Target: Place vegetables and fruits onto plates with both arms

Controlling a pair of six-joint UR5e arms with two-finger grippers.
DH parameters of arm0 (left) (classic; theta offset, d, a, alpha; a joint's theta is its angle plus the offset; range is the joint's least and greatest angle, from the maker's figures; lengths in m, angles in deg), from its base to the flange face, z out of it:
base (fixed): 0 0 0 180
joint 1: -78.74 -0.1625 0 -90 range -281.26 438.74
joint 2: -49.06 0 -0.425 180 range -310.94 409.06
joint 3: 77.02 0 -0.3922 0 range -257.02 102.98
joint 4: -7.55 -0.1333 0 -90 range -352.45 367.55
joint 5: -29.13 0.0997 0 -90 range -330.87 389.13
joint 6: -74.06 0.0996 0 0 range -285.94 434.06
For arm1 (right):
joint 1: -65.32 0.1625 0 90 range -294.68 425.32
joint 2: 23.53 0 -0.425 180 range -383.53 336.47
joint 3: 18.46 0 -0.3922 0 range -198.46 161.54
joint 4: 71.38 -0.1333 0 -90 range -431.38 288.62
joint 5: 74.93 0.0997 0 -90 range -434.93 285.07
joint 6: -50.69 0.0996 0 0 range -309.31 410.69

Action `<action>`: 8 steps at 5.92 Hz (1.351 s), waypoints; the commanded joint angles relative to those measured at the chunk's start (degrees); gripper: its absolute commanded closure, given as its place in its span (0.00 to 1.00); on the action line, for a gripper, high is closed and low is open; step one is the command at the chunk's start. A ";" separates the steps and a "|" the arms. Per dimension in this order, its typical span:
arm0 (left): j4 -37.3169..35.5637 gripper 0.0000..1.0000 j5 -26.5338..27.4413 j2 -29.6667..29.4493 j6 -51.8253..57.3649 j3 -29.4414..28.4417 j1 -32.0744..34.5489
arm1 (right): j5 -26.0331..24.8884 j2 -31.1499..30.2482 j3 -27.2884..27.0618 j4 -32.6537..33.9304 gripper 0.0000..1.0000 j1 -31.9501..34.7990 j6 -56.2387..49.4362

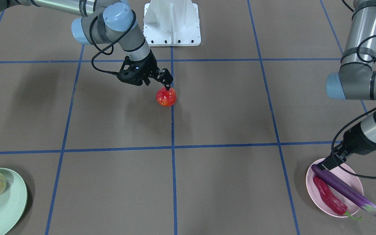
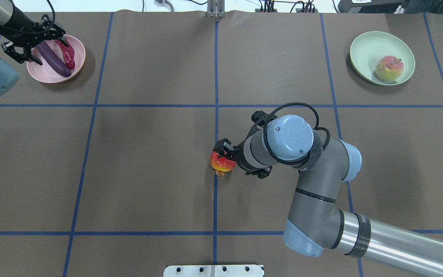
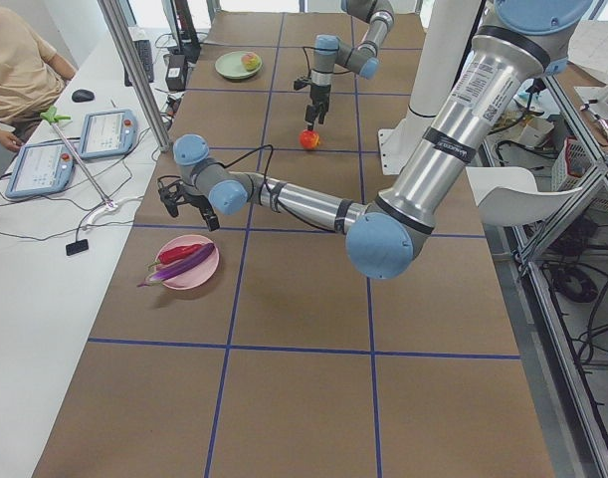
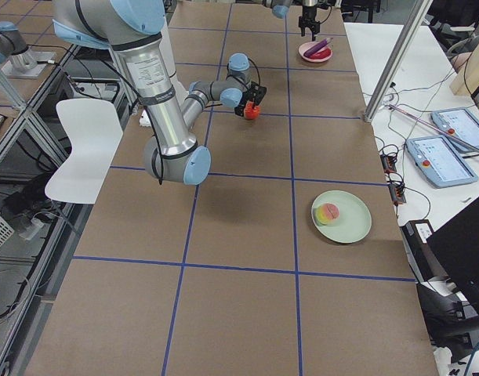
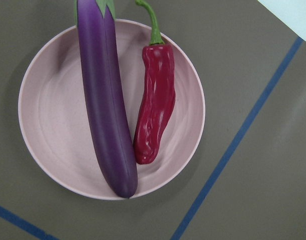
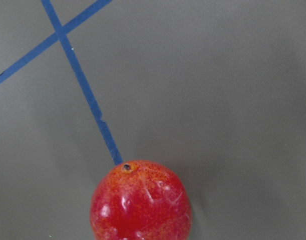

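Left gripper [image 2: 44, 49] hung spread open over the pink plate [image 2: 40, 75] at ten o'clock, eggplant [image 2: 54, 61] and chili [image 2: 67, 54] inside. Right gripper [image 1: 166, 86] touched the pomegranate [image 1: 166, 97] mid-table, still open. Peach [image 2: 389, 68] sat on the mint plate [image 2: 363, 50] at two o'clock.

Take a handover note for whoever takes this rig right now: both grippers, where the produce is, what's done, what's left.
Left gripper: open, empty, above the pink plate.
Right gripper: down at the top of the pomegranate; it hasn't closed yet.
Eggplant and chili: side by side on the pink plate.
Peach: on the mint green plate.
Pomegranate: mid-table by a blue tape line, on no plate.
Done: three items plated.
Left: the pomegranate, probably to the green plate with the peach.
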 commanded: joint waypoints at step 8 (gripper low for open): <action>-0.15 0.00 0.09 18.03 10.52 22.60 -0.39 | -5.03 2.61 5.48 -4.41 0.00 -0.97 4.14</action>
